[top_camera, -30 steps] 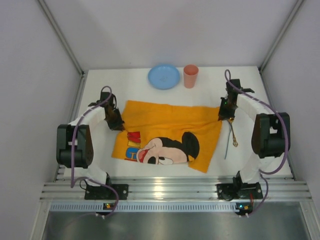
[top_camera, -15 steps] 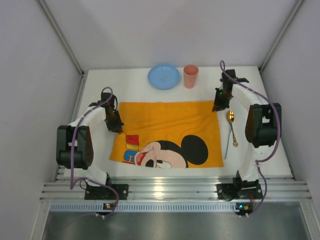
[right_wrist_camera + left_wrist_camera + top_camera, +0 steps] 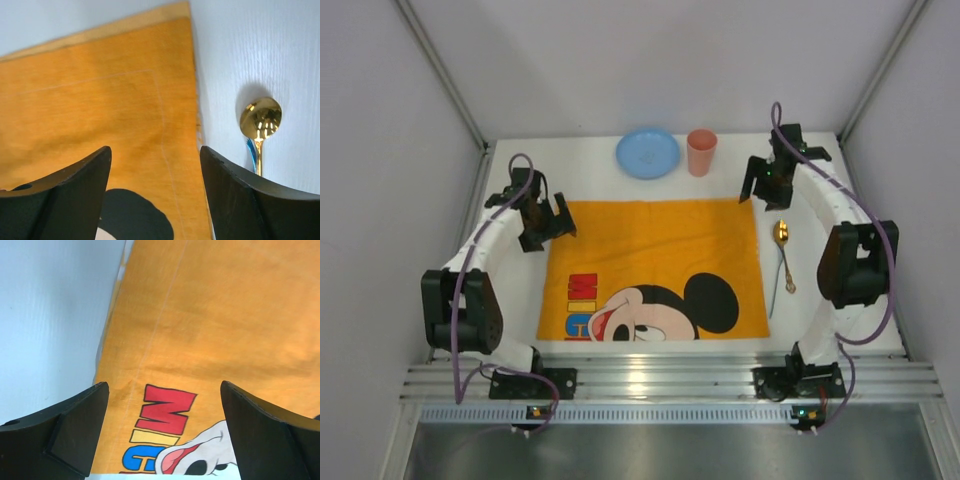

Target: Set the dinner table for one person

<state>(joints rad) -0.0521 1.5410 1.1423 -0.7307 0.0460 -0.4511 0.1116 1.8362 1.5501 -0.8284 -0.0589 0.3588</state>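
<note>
Overhead, left hand, right hand, splayed at cloth corners

Both arms rise from their bases with elbows bowed outward and forearms bent inward. The left arm carries the left gripper at mid-depth, angled downward. The right arm reaches farther out, with the right gripper also tipped down. The left fingers and the right fingers are spread wide apart.
</note>
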